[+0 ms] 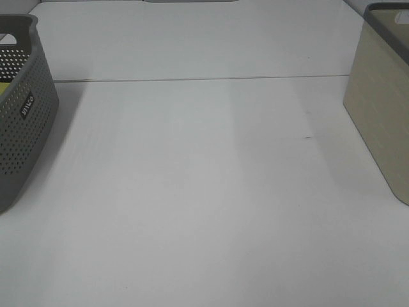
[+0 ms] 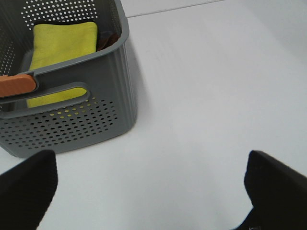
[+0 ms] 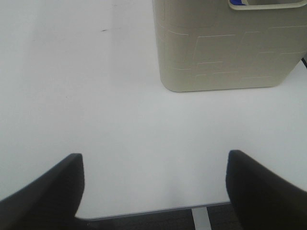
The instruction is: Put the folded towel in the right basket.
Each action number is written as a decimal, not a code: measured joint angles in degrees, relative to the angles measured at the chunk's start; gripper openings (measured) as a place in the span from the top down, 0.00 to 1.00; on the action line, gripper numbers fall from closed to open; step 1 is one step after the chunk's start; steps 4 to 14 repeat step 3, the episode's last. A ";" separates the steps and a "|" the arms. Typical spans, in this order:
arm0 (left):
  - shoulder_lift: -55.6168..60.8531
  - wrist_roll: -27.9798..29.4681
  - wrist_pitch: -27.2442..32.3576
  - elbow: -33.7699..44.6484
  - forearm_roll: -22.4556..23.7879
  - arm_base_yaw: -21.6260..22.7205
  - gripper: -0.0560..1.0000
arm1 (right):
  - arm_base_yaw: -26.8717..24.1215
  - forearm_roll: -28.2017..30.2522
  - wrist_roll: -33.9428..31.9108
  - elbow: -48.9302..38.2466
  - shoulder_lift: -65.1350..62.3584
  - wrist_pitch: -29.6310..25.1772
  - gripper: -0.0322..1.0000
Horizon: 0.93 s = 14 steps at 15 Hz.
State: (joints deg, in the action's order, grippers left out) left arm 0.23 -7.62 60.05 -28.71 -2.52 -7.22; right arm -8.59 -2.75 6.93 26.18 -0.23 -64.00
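High overview; two low wrist views

The white table (image 1: 204, 192) lay open across its whole middle, with nothing standing between the two baskets. A grey perforated basket (image 1: 22, 115) blocked the left edge, and a beige basket (image 1: 380, 109) with solid walls blocked the right edge; the two stood well apart. In the left wrist view the grey basket's top was open, with a folded yellow towel (image 2: 62, 40) lying flat inside against the floor. In the right wrist view bare table stretched up to the beige basket's wall (image 3: 230, 48).
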 joint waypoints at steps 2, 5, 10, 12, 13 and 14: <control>0.00 0.00 0.00 0.00 0.00 0.00 0.01 | 0.00 0.00 0.00 0.00 0.00 0.00 0.20; 0.00 0.00 0.00 0.00 0.00 0.00 0.01 | 0.00 0.00 0.00 0.00 0.00 0.00 0.20; 0.00 0.00 0.00 0.00 0.00 0.00 0.01 | 0.00 0.00 0.00 0.00 0.00 0.00 0.20; 0.00 0.00 0.00 0.00 0.00 0.00 0.01 | 0.00 0.00 0.00 0.00 0.00 0.00 0.20; 0.00 0.00 0.00 0.00 0.00 0.00 0.01 | 0.00 0.00 0.00 0.00 0.00 0.00 0.20; 0.00 0.00 0.00 0.00 0.00 0.00 0.01 | 0.00 0.00 0.00 0.00 0.00 0.00 0.20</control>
